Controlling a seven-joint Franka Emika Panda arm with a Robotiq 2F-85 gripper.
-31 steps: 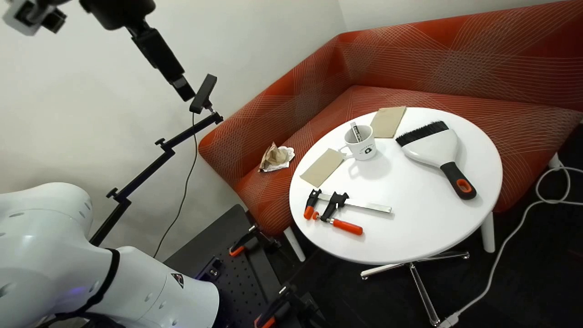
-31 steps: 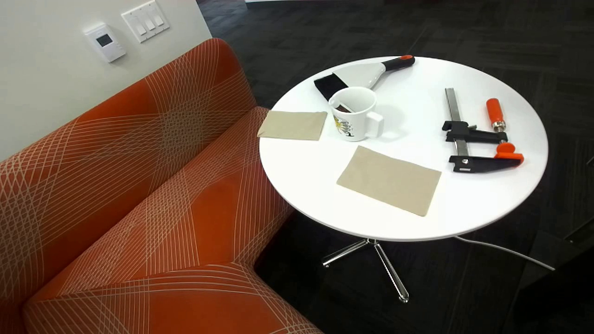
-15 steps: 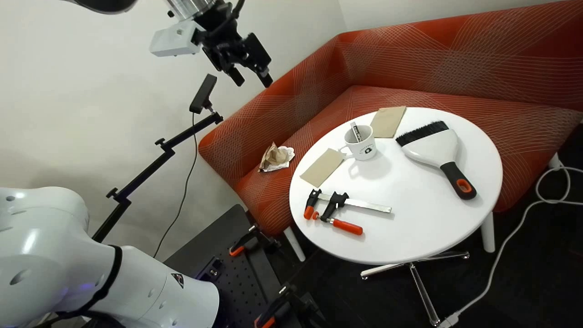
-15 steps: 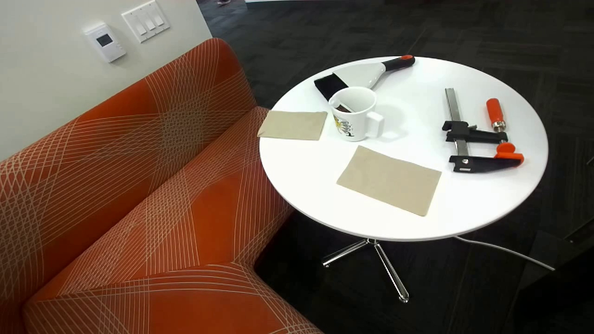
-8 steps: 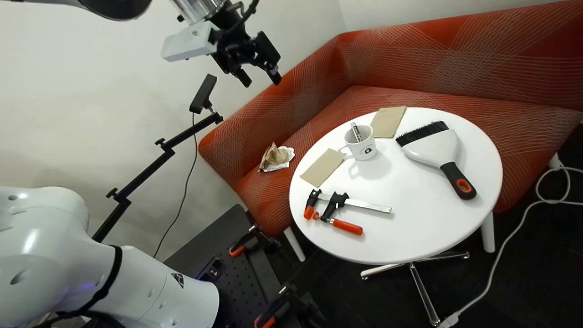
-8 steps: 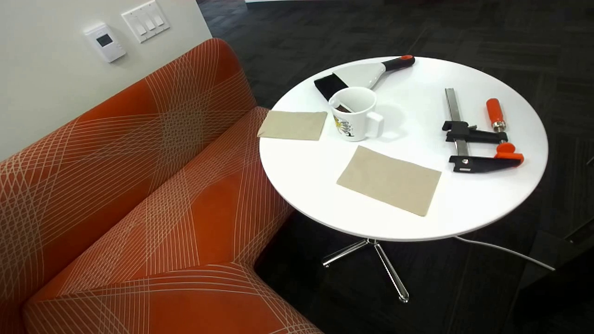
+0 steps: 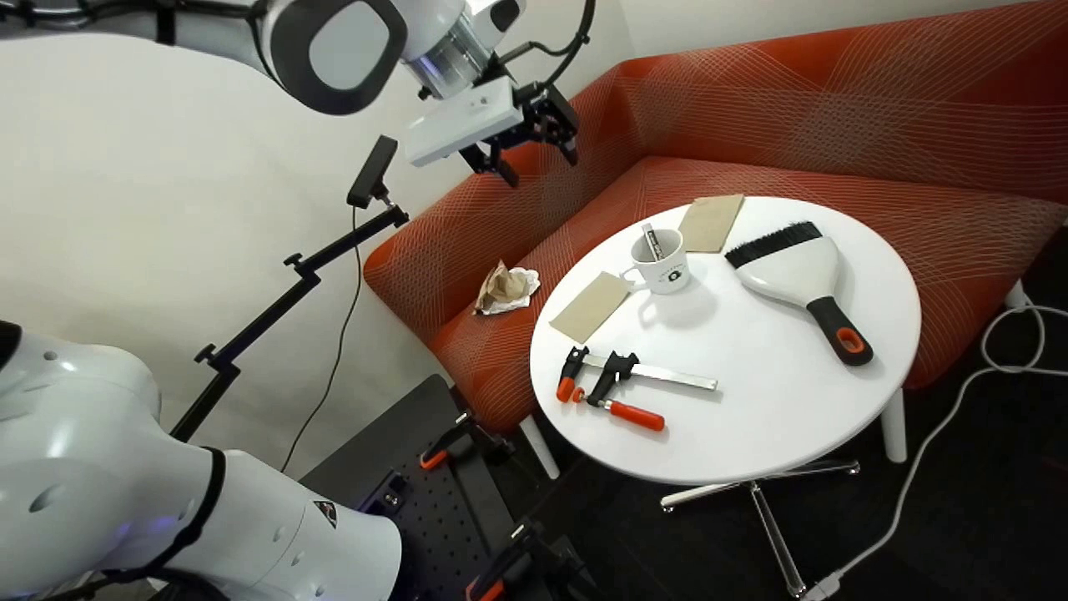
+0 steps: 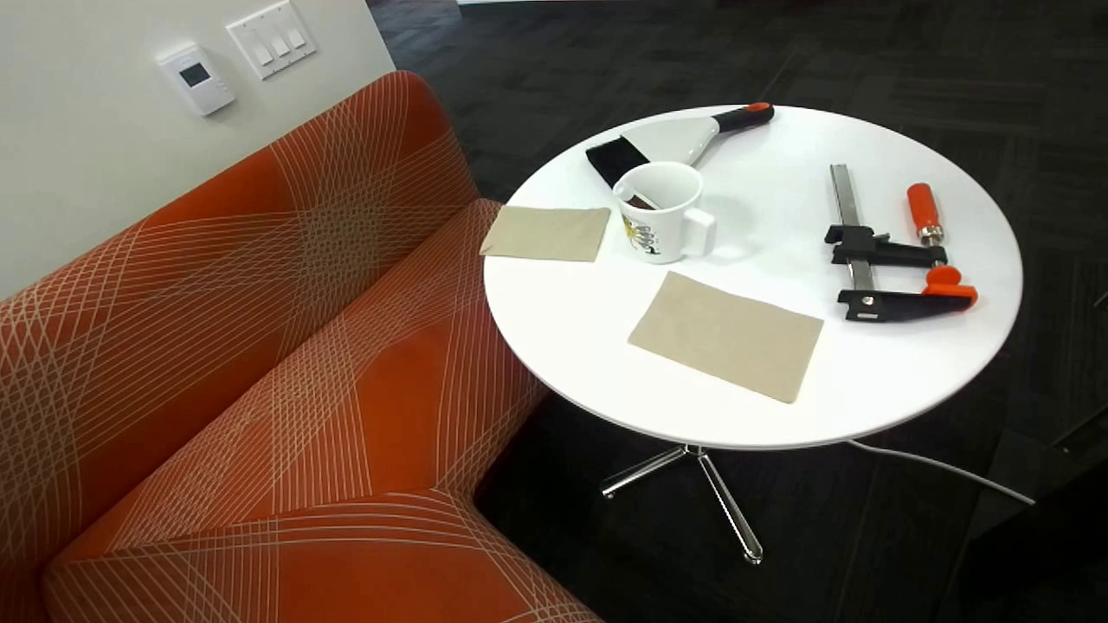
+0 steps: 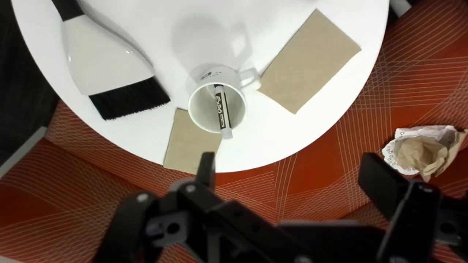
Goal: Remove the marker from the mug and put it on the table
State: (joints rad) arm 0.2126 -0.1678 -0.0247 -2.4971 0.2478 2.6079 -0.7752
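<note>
Pincer [image 9: 289, 166] spread wide: on my wrist view its two dark fingers [image 9: 207, 168] stand well apart, and the patterned red-orange sofa [image 9: 310, 171] shows through the gap. In an exterior view I see it hanging in the air at the end of the arm [image 7: 342, 50], fingertips pointing downward, well apart from the round white bench [image 7: 768, 401].

Beyond the fingers, I have the white mug [image 9: 209, 98] upright on the bench, with the marker [image 9: 222, 111] inside it, leaning so that its pale end pokes out past the rim (I can read "EXPO" on its barrel, even from my seat). The mug's handle points toward a tan sheet [image 9: 310, 60]; I can't tell whether they touch. Another tan sheet [image 8: 547, 234] lies just beside the mug and reaches the bench's edge.

Farther out, both exterior views show me a white brush [image 7: 788, 271] with black bristles and a bar clamp [image 8: 857, 242] with an orange handle, both lying flat on the bench. Crumpled paper [image 7: 505, 288] sits on the sofa, and a switch plate [image 8: 273, 39] is on the wall [image 8: 86, 130] behind it.
</note>
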